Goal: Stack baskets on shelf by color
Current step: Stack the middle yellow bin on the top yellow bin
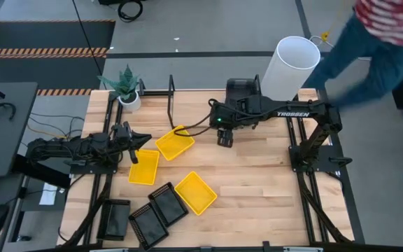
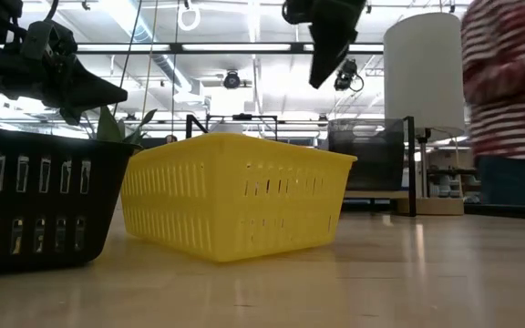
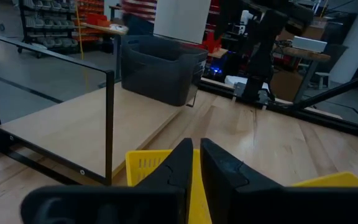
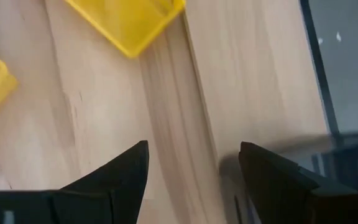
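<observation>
The right gripper (image 1: pixel 224 139) hung above the tabletop with its two dark, wedge-shaped fingers (image 4: pixel 120 171) spread wide, grasping nothing, bare wood grain showing between them. Just beside it on the shelf (image 1: pixel 194 105), a pale wooden board edged by thin black bars, sat a smoky dark-grey basket (image 1: pixel 243 89) with smooth, translucent walls. A bright yellow basket (image 1: pixel 174 143) lay tilted at the shelf's front edge, a shallow rectangle of glossy plastic.

The left gripper (image 1: pixel 140 138) was clenched, its fingers (image 3: pixel 179 165) pressed almost together with only a thin slit between them and nothing held. It hovered between that yellow basket and a second yellow one (image 1: pixel 144 166) lying flat on the plank table (image 1: pixel 257 189). A third yellow basket (image 1: pixel 196 192), its walls slotted with fine vertical perforations, lay nearer the table's front. Next to it sat black baskets (image 1: pixel 158 213) with perforated walls, and another dark one (image 1: pixel 115 218) at the left.

A tall white cylinder (image 1: pixel 289 68) stood at the shelf's far right corner, a small potted plant (image 1: pixel 126 87) at its left.
</observation>
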